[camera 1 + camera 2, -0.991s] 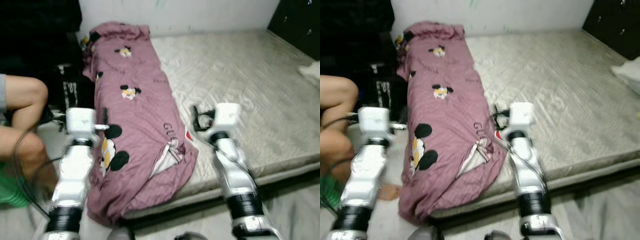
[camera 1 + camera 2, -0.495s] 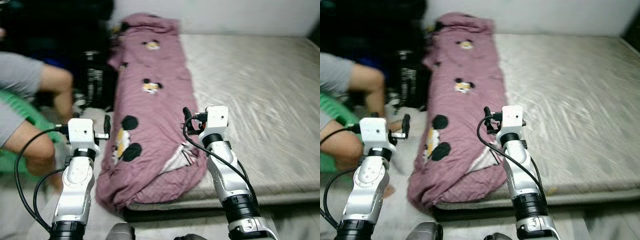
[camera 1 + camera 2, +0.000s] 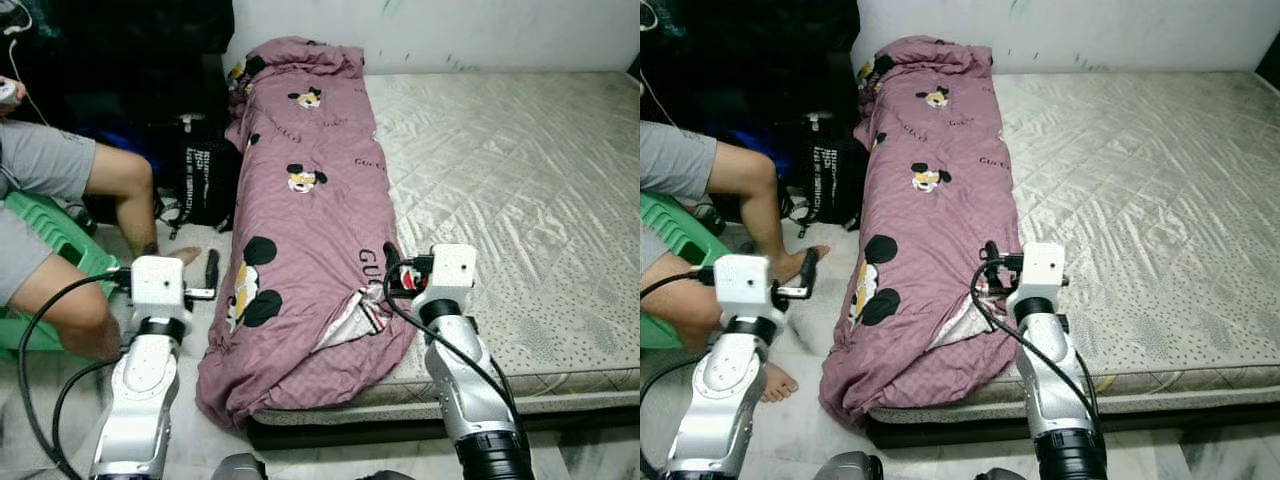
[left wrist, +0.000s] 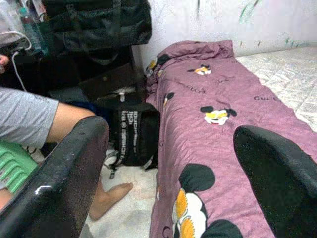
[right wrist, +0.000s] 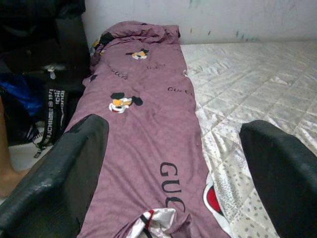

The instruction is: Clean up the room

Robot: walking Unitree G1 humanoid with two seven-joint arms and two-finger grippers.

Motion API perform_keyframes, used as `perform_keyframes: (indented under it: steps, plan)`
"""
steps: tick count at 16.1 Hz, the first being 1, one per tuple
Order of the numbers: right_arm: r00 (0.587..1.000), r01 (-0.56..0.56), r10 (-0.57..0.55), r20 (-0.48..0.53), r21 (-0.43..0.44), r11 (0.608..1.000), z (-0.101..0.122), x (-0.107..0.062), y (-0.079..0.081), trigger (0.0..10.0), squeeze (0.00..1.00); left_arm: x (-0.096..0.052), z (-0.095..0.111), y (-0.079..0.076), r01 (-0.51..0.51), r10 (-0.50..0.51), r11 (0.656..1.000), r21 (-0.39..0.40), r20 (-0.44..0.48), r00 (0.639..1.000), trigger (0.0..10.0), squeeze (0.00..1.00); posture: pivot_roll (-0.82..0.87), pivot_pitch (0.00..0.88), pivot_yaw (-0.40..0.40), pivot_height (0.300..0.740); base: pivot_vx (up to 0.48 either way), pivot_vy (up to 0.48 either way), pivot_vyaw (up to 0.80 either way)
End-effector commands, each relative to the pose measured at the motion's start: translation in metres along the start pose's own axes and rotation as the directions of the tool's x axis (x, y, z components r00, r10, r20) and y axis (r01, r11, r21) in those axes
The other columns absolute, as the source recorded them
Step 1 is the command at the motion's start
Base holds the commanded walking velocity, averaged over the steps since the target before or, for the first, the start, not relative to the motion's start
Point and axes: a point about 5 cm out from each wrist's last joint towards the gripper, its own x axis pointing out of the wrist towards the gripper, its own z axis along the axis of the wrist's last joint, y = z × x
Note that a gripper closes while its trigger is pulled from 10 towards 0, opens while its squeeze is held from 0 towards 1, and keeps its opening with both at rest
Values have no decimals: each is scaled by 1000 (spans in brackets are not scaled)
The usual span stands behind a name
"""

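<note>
Left eye view: mauve cotton quilt [image 3: 305,240], cartoon-mouse print, bunched lengthwise along the left edge of the bed [image 3: 520,190]; quilted grey mattress. Black backpack [image 3: 205,180] on the floor beside the quilt; a seated person's leg [image 3: 130,195] next to it.

Left wrist view: left gripper [image 4: 173,163] spread, empty, facing the quilt.

Right wrist view: right gripper [image 5: 173,163] spread, empty, over the quilt.
</note>
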Motion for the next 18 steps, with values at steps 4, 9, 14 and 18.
perform_keyframes:
  steps: [4, 9, 14, 18]
  plan:
    - [1000, -22, 21, 8, 10, 1000, 6, 1, 6, 10000, 0, -2, 6, 1, -10, 10, 1000, 17, 4, 1000, 10000, 0, 78, 8, 13, 671, 0, 0, 0]
    - [999, -37, 37, 3, -6, 999, 7, 1, 6, 10000, 0, 2, 14, -3, -40, 40, 999, -1, 39, 998, 10000, 0, 68, 6, -1, 616, 0, 0, 0]
    - [999, -48, 48, -15, -17, 999, 4, 2, 6, 10000, 0, 7, 21, -5, -55, 56, 998, -20, 57, 997, 10000, 0, 65, 2, -5, 597, 0, 0, 0]
    - [998, -55, 55, -27, -17, 998, 3, 3, 6, 10000, 0, 6, 19, -6, -59, 60, 998, -20, 45, 997, 10000, 0, 67, 6, -8, 597, 0, 0, 0]
